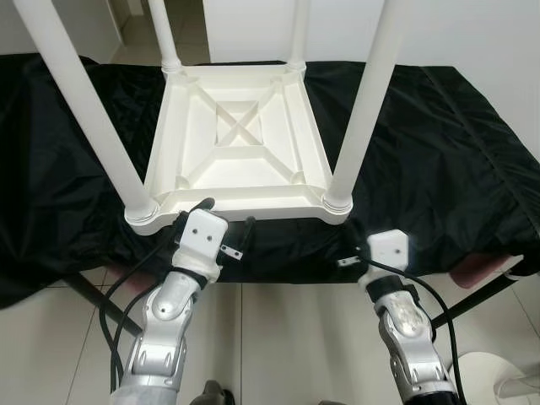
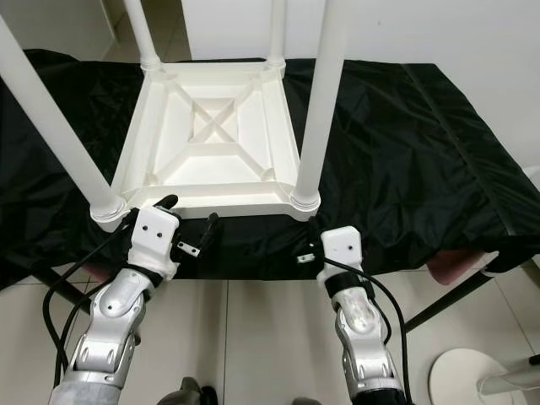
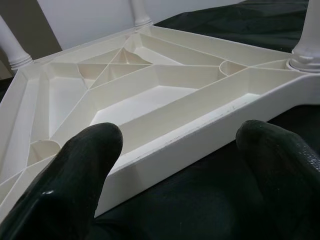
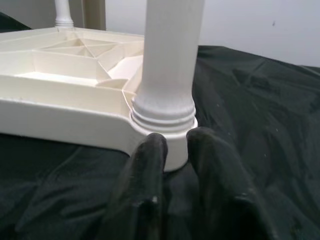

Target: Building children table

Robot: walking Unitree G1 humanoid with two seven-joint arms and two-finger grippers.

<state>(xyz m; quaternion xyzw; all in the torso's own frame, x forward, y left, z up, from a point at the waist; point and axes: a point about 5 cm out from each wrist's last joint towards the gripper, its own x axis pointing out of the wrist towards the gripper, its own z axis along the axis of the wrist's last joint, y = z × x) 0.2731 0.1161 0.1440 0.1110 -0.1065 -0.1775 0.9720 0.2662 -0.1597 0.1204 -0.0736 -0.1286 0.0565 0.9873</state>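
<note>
A white plastic children's table (image 1: 236, 143) lies upside down on a black cloth, its ribbed underside facing up and all of its white legs (image 1: 364, 101) screwed in and pointing upward. My left gripper (image 1: 228, 213) is open at the near rim beside the near-left leg (image 1: 84, 110). One finger (image 3: 92, 150) reaches over the rim and the other stays outside it above the cloth. My right gripper (image 4: 175, 145) is slightly open, its tips right at the base of the near-right leg socket (image 4: 165, 120).
The black cloth (image 1: 439, 152) covers a folding table whose near edge runs just in front of my wrists. Below lies tiled floor (image 1: 287, 337), with a white round base (image 1: 498, 371) at lower right. A white wall stands behind.
</note>
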